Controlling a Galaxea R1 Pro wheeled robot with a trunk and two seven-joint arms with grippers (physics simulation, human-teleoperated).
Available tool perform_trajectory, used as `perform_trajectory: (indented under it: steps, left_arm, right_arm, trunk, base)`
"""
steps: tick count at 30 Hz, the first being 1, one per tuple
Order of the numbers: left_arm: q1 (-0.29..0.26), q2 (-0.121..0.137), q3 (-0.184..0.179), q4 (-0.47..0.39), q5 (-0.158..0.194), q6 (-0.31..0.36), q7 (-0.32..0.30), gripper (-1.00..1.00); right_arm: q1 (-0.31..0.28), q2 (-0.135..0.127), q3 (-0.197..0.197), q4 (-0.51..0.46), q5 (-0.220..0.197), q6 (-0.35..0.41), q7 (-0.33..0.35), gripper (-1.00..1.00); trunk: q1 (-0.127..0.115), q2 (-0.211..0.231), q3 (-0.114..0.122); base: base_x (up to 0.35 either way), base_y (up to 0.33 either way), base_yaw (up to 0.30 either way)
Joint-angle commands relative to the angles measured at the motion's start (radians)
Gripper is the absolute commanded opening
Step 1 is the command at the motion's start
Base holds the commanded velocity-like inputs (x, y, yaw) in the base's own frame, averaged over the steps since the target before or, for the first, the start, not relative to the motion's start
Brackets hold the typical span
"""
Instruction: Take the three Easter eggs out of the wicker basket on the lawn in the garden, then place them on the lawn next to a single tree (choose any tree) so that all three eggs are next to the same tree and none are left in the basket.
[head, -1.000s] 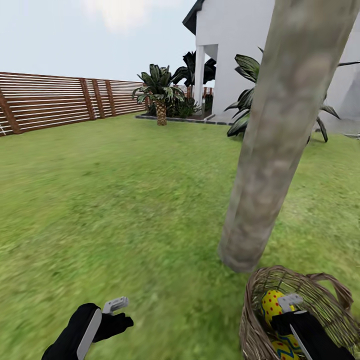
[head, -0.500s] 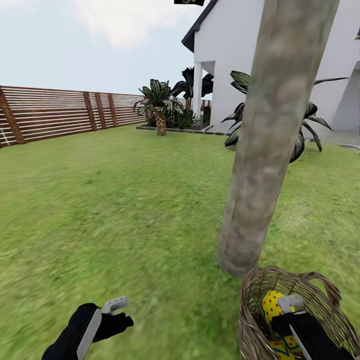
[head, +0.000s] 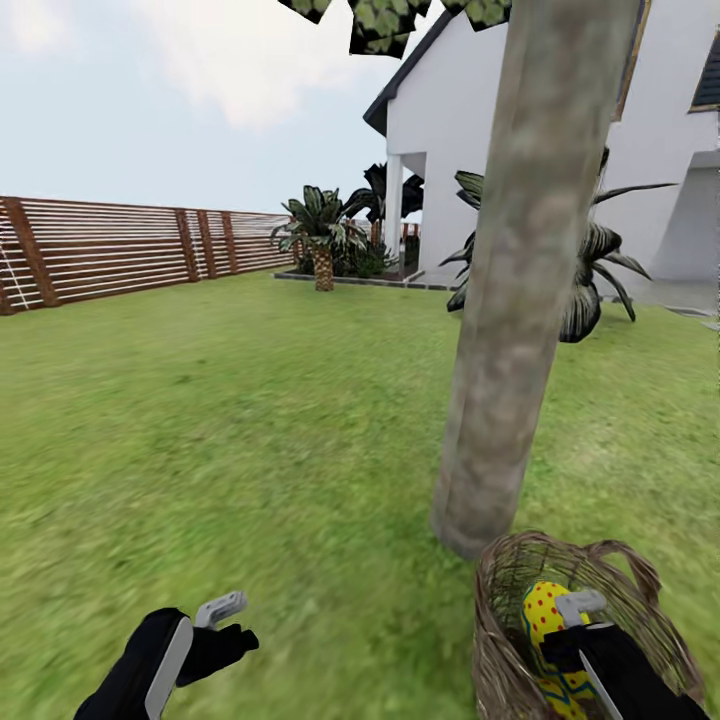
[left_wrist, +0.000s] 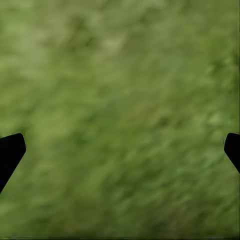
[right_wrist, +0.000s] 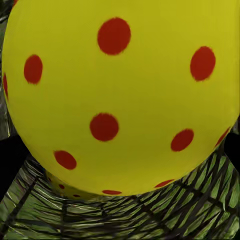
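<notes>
The wicker basket (head: 510, 640) stands on the lawn (head: 250, 430) right at the foot of the tree (head: 520, 300), a thick grey-brown trunk. My right gripper (head: 578, 612) reaches down into the basket beside a yellow red-dotted Easter egg (head: 543, 608). That egg (right_wrist: 120, 90) sits very close between the spread fingers (right_wrist: 10, 157) in the right wrist view. A second egg (head: 560, 692) with a zigzag band lies lower in the basket; a third is hidden. My left gripper (head: 222, 612) hangs open over bare grass (left_wrist: 120, 120), its fingertips (left_wrist: 10, 152) wide apart.
A brown slatted fence (head: 120, 250) bounds the lawn at the left. The white house (head: 460, 150) with palms (head: 322, 225) and a spiky plant (head: 590, 270) stands behind the tree. Wide grass lies left of the trunk.
The whole view has shifted: the camera rose, so canopy leaves now show at the top and the fence sits lower. Both grippers keep their places; the egg stays by the right fingers.
</notes>
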Motion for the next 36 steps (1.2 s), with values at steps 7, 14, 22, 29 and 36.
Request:
perform_trajectory:
  steps: [7,14,22,29,36]
  left_arm:
    - [0.0,0.0,0.002,0.0,0.003,0.005,0.001,1.0]
    - [0.0,0.0,0.0,0.001,0.003,0.005,0.001,1.0]
    - [0.0,-0.003,-0.007,0.026,0.003,0.003,0.001,1.0]
    - [0.0,-0.004,-0.007,0.033,0.003,0.003,0.001,1.0]
    - [0.0,-0.005,-0.007,0.036,0.003,0.003,0.001,1.0]
  right_arm:
    - [0.0,0.0,0.002,-0.001,0.011,0.005,0.006,-1.0]
    - [0.0,0.0,0.002,0.015,0.01,0.004,0.005,-1.0]
    - [0.0,0.0,0.003,0.017,0.011,0.004,0.005,-1.0]
    - [0.0,0.001,0.005,0.017,0.011,0.004,0.007,-1.0]
    - [0.0,0.002,0.006,0.017,0.011,0.004,0.007,-1.0]
  trunk:
    - [-0.004,0.001,0.026]
    - [-0.007,0.003,0.053]
    - [-0.019,0.024,0.063]
    - [-0.045,0.073,0.085]
    - [-0.072,0.122,0.107]
  base:
    - [-0.262,-0.005,0.0]
    - [-0.006,0.0,0.0]
    - [0.0,0.0,0.0]
    - [0.0,0.0,0.0]
    - [0.0,0.0,0.0]
